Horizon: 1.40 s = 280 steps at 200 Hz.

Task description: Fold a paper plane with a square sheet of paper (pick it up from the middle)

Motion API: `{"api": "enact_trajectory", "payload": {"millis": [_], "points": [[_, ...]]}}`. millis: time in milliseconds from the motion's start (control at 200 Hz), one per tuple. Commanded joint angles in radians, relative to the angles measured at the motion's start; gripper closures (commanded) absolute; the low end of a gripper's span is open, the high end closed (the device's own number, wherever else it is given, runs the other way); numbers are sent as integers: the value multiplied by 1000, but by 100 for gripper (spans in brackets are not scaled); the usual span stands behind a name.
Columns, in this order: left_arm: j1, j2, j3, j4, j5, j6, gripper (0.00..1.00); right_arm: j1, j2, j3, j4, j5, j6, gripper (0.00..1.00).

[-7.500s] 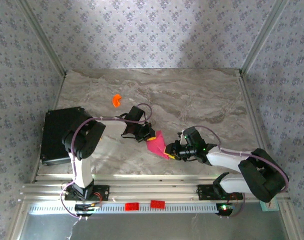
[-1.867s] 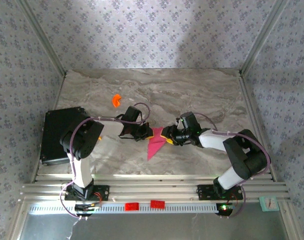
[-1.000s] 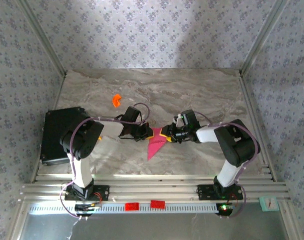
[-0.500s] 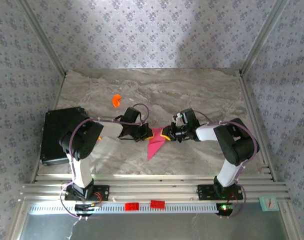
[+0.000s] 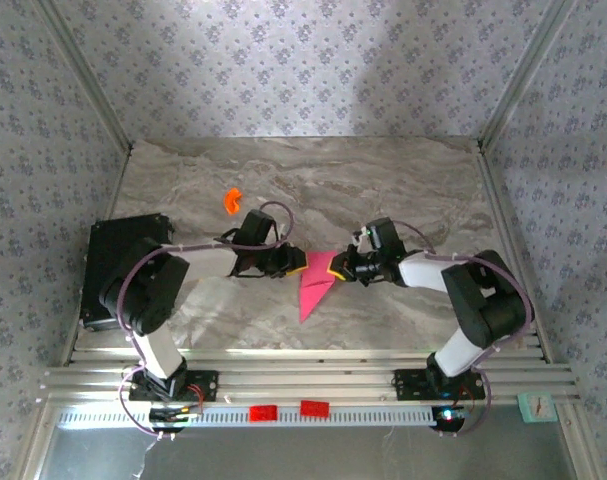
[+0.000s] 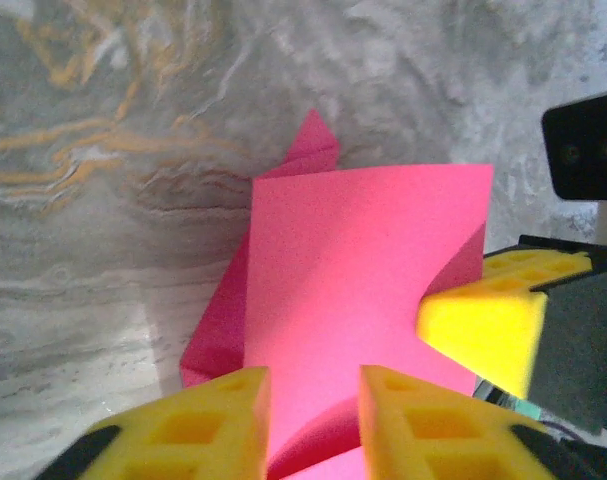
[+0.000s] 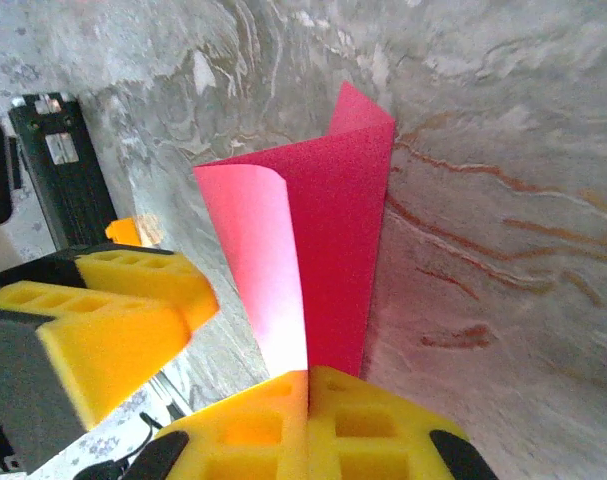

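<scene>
You are mid-fold, at a change of grip, with the paper plane (image 5: 313, 288) hanging between the two grippers over the middle of the table (image 5: 423, 180). The right gripper (image 7: 308, 378) is clenched on it: in its wrist view the yellow pads meet and the pink paper comes straight out of the seam between them. The left gripper (image 6: 313, 378) is not pinching. Its pads stand apart with a visible gap, and the paper only passes through that gap, so for now the right arm alone carries the work.

From above, the plane is a narrow wedge. Its wide end sits at 12 o'clock, between the two grippers, and its point aims toward the near edge, somewhere between 6 and 7 o'clock. The long axis runs along that same line. The point may be resting on the marble, but the top view is too coarse to be sure.

In the right wrist view one flap stands loose and curled rather than creased flat. Your next move probably calls for the left fingers to take a fresh hold on that flap near its edge. Keep the right pinch firm while you press the flap down along the centre line, because thin paper will twist if both holds slacken.
</scene>
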Motion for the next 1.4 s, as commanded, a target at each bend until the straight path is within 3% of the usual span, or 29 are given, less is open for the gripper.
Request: {"api": "enact_trajectory", "payload": {"millis": [0,150,385,700,1039,1394], "points": [[-23,-57,15,-71,-56,87,67,-23,-68,-51,-35,88,55,100],[-99,-99,57,-193,-174,219,69,-57,-154,-140,-9,161,135,100],[-240,-121,77,-291,-344,368,70,-70,-195,-182,25,178,203,100],[-397,-84,157,-417,-541,550,61,-53,-158,-121,-3,138,194,99],[-512,22,235,-471,-647,582,56,-52,-157,-116,-16,132,185,100],[-563,76,257,-485,-755,586,58,-55,-144,-114,-1,119,192,100]]}}
